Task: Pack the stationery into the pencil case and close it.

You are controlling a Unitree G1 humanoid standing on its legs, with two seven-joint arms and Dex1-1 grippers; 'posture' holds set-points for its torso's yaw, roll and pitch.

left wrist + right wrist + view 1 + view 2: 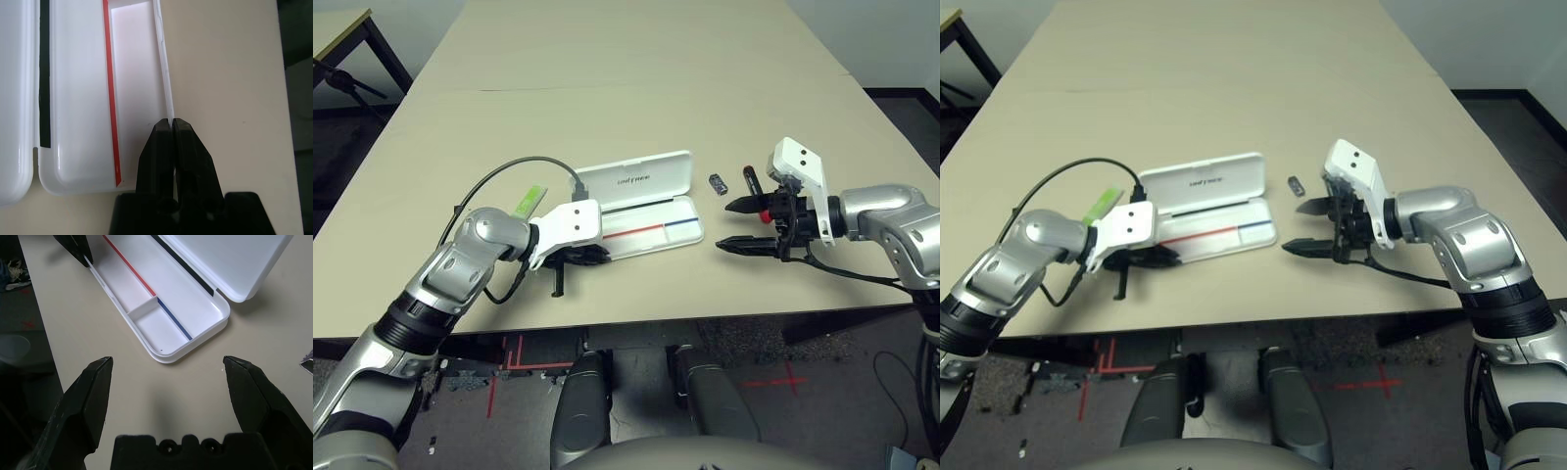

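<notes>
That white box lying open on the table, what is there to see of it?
The white box is a flat case of hard-looking plastic with rounded corners, lying open on the table. Its lid is tipped back, with small dark lettering on it. The tray is divided into compartments, empty as far as can be seen, with a red-and-blue line along the inside. The left hand is shut on the tray's near wall at one end. The right hand hovers open by the other end, not touching.
</notes>
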